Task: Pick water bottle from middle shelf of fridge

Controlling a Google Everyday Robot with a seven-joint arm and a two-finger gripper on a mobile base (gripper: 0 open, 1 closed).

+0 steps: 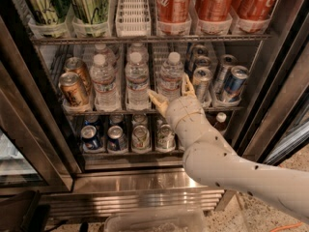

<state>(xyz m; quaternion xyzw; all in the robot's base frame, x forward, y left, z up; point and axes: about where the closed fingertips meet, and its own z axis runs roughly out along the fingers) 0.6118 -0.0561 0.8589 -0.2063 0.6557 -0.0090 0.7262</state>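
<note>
Speckled pale floor (295,178) shows at 4 o'clock; a thin orange cord (289,224) lies on it at 5 o'clock; a clear plastic tub (154,221) sits at 6 o'clock; a dark, indistinct shape (19,211) fills 7 o'clock; a lit glass panel (9,163) stands at 8 o'clock; the pincer (168,88) sits near centre, fingers spread apart.

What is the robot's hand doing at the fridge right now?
Gripper open, straddling rightmost water bottle. Bottle upright on middle shelf, not gripped. Silver cans close on right.
</note>
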